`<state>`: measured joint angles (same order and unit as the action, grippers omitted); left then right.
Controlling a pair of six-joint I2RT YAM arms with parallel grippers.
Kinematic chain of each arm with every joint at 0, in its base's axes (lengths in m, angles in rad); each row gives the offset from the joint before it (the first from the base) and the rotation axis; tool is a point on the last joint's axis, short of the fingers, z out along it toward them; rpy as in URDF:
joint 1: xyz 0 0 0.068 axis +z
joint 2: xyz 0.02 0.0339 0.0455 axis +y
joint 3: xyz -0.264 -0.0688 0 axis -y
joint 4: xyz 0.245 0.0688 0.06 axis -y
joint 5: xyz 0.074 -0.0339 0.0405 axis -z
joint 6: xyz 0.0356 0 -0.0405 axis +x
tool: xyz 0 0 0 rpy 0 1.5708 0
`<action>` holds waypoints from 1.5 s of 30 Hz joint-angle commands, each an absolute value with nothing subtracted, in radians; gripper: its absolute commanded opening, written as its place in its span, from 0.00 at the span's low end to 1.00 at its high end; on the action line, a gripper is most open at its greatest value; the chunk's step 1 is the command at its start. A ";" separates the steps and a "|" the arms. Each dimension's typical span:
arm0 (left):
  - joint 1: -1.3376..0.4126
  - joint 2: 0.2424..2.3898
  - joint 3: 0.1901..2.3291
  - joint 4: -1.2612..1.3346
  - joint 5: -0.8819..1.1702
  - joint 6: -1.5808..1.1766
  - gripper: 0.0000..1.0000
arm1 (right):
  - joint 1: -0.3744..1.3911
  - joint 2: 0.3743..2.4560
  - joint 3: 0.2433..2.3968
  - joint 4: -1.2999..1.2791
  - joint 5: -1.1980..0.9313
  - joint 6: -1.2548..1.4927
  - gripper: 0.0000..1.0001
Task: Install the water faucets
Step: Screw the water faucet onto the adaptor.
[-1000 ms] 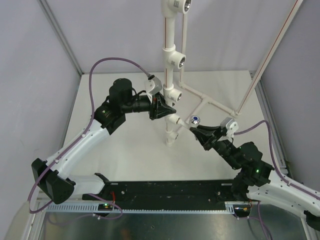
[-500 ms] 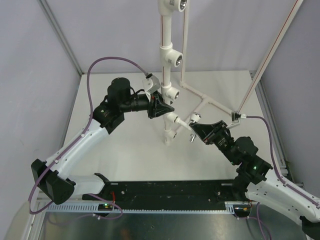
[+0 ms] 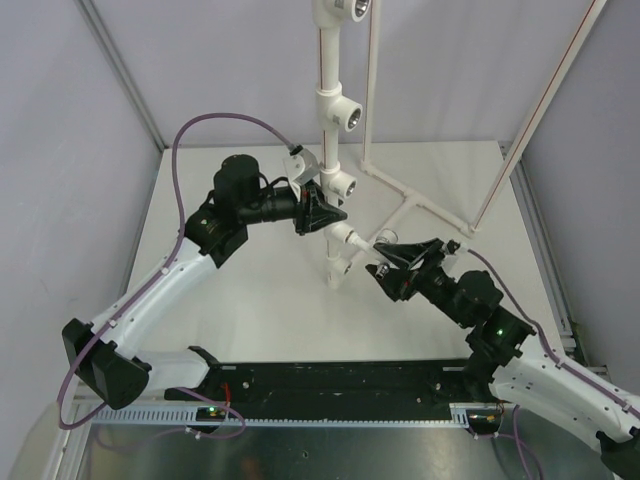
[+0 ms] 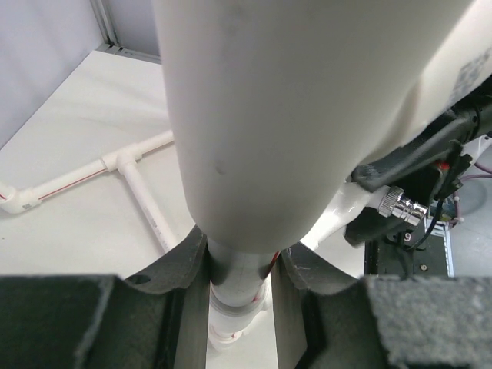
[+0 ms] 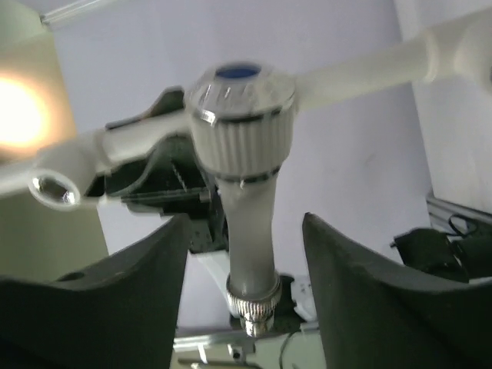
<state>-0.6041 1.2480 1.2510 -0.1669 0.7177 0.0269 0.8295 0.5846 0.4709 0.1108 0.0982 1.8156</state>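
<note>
**Pipe braced on the left, faucet fitted in a socket on the right**

The left arm's fingers (image 4: 183,307) are closed narrowly on the upright of the pipe frame (image 3: 328,140), one on either side and touching it. The reason for this grip is probably steadiness. The frame is tall and stands on a small foot on the worktop (image 3: 250,290), so the push and twist of threading a tap in could tip or turn it.

Just right of that grip, the second-lowest tee socket (image 3: 349,238) juts out toward the right arm. It has the tap in it.

The faucet (image 5: 247,231) is off the worktop, fitted in that socket. It sits between the right arm's fingers (image 5: 115,307). The right wrist view shows a little daylight on either side of the stem, so the fingers are not gripping it. Because the faucet is in the air, it is judged to be held up by the socket.

The knob cap (image 5: 241,96) sits at the far end of the faucet. The threaded end (image 4: 405,204) points into the socket.
</note>
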 commanded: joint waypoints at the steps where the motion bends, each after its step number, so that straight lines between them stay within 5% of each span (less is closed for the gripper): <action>1: -0.626 1.283 1.242 -0.294 0.727 -0.071 0.16 | 0.830 0.499 0.480 0.168 0.029 1.802 0.77; 5: -0.625 1.284 1.243 -0.294 0.729 -0.071 0.16 | 0.803 0.350 0.486 -0.107 0.180 1.498 0.97; 15: -0.626 1.284 1.244 -0.293 0.732 -0.072 0.16 | 0.774 0.300 0.639 -0.285 0.378 0.271 0.99; 26: -0.626 1.290 1.245 -0.294 0.735 -0.074 0.16 | 0.780 0.226 0.554 -0.221 -0.081 -0.997 1.00; 33: -0.626 1.291 1.245 -0.293 0.734 -0.074 0.16 | 0.797 0.298 0.542 -0.107 -0.277 -1.213 0.99; 42: -0.626 1.292 1.243 -0.294 0.730 -0.071 0.16 | 0.893 0.501 0.555 0.045 -0.247 -1.309 0.99; 45: -0.625 1.292 1.244 -0.294 0.730 -0.071 0.16 | 0.898 0.564 0.571 0.076 -0.226 -1.284 0.92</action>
